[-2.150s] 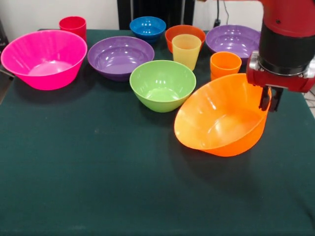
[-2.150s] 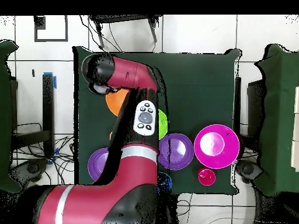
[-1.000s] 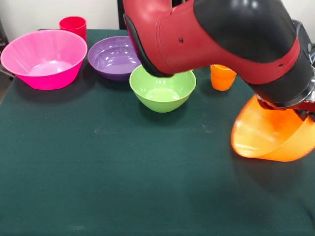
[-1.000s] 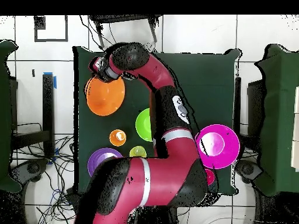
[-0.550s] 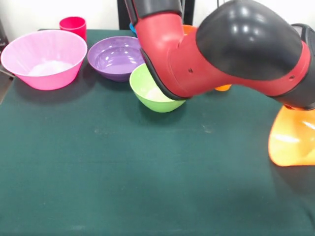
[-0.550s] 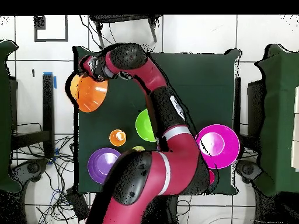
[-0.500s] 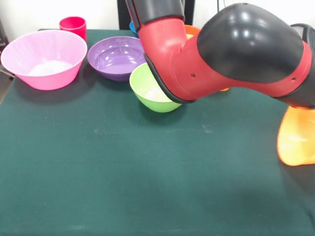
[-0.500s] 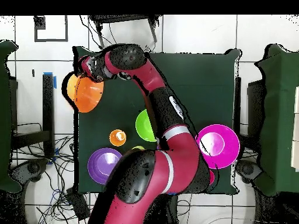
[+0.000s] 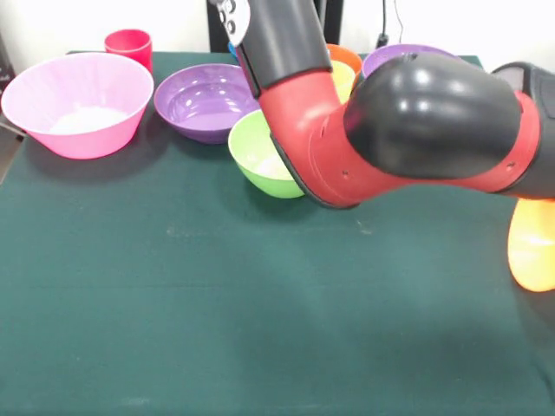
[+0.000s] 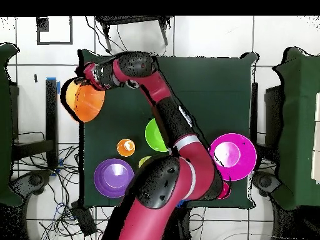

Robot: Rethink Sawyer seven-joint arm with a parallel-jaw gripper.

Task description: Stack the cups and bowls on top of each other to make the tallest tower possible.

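The big orange bowl (image 9: 533,247) hangs tilted at 3 o'clock in the front view, past the tabletop (image 9: 217,329) edge; the gripper (image 10: 83,75) carries it, whether the fingers pinch its rim cannot be told, and a slip would likely drop it off the tabletop. Behind, the arm (image 9: 390,121) hides part of the green bowl (image 9: 256,152). At 10 to 11 o'clock stand the pink bowl (image 9: 74,104), purple bowl (image 9: 201,100) and red cup (image 9: 128,43).

Bowls and cups sat along the bench's (image 9: 173,329) far side, the robot arm (image 9: 390,130) reaching across them.
In the front view, the largest bowl (image 9: 74,104) lay far left, a cup (image 9: 128,42) behind it, two bowls (image 9: 204,100) (image 9: 256,156) to its right; another big bowl (image 10: 84,102) hung tilted past the bench edge.
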